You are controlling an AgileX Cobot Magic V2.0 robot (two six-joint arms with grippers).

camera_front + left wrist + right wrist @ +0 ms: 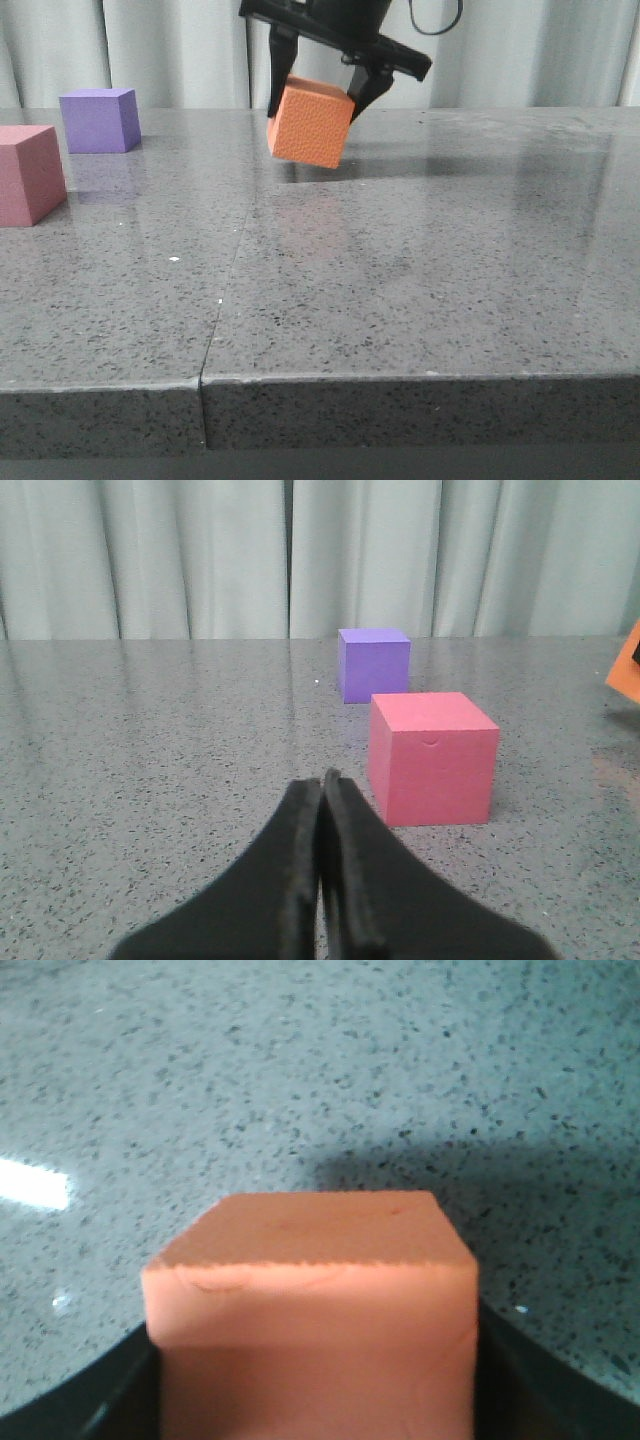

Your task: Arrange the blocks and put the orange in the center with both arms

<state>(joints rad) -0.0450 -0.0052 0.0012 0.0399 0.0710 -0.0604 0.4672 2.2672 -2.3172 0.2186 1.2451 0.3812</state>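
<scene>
Three cubes sat over a grey speckled table (pixel 400 290). Up top, the right gripper (pixel 318 92) clamped the orange cube (pixel 311 123) between its fingers, tilted and lifted clear of the surface near the middle. Pink cube (pixel 28 172) and purple cube (pixel 99 120) rested at the left, near each other, apart. Well above the table, the left gripper (pixel 322 780) held nothing, fingers pressed together

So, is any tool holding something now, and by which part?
The right tool holds the orange cube by two opposite sides, near its top. The left tool is shut on nothing.
</scene>
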